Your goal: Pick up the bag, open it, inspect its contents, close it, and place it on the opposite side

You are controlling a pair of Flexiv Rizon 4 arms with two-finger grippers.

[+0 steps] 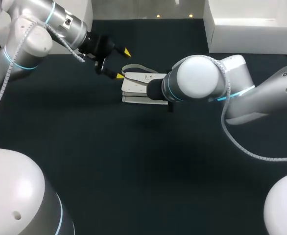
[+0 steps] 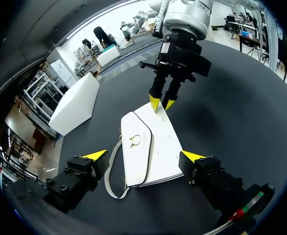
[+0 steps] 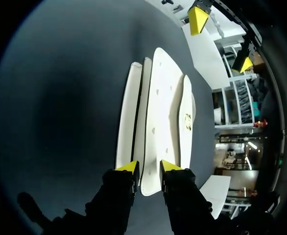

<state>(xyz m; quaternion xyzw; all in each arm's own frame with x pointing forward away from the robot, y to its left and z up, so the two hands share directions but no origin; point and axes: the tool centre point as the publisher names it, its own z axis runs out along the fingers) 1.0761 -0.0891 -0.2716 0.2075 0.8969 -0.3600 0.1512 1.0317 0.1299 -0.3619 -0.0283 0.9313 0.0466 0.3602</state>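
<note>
A white bag (image 1: 138,85) with a gold clasp (image 2: 135,141) and a grey strap (image 2: 111,171) lies flat on the dark table. My left gripper (image 1: 123,63) hangs open just above the bag's (image 2: 148,147) strap end, its yellow tips spread wide. My right gripper (image 2: 162,104) stands at the opposite end with its fingers close together. In the right wrist view the bag's (image 3: 163,107) end edge fills the gap between the right gripper's (image 3: 149,166) tips. The left gripper (image 3: 221,41) shows beyond the bag. In the head view my right wrist hides its fingers.
A white box (image 1: 251,24) stands at the back right of the table. Another white box (image 2: 77,103) sits at the back left behind my left arm. Bare dark tabletop (image 1: 148,171) stretches in front of the bag.
</note>
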